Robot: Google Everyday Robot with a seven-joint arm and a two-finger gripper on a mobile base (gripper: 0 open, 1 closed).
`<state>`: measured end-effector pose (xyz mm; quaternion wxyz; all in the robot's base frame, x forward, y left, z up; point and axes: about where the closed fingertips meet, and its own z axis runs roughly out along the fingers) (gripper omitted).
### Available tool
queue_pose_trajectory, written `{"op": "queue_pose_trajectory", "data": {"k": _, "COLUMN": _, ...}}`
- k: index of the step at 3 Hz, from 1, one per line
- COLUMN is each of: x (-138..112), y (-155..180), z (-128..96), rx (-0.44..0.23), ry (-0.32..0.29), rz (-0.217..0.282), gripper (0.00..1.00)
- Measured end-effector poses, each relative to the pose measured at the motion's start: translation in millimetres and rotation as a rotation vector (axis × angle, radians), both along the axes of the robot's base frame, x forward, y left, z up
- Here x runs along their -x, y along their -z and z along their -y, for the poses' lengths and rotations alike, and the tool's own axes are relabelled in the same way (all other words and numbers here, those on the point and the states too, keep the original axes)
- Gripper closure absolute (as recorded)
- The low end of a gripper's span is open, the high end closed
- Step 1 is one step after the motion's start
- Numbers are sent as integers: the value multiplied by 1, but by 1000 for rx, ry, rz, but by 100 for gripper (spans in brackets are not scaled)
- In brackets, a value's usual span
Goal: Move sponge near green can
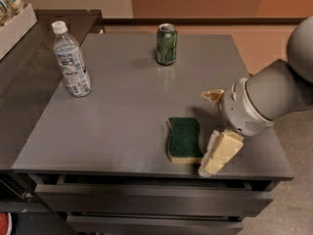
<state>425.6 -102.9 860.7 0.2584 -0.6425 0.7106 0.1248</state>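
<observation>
One sponge (185, 138) lay near tabletop (127, 106) front edge. One hand (215, 155) sat just right of it, open and empty. One green can (166, 44) and one bottle (72, 60) stood at back.
</observation>
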Motion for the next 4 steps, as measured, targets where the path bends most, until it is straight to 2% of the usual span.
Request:
{"op": "queue_pose_trajectory", "data": {"k": 2, "x": 2, "y": 25, "z": -20, "rx": -12, "ry": -36, "rz": -31, "gripper": 0}}
{"op": "queue_pose_trajectory", "data": {"k": 3, "x": 0, "y": 29, "z": -25, "rx": -6, "ry": -42, "rz": -49, "gripper": 18}}
{"op": "queue_pose_trajectory", "data": {"k": 4, "x": -5, "y": 26, "z": -27, "rx": -3, "ry": -32, "rz": -54, "gripper": 49}}
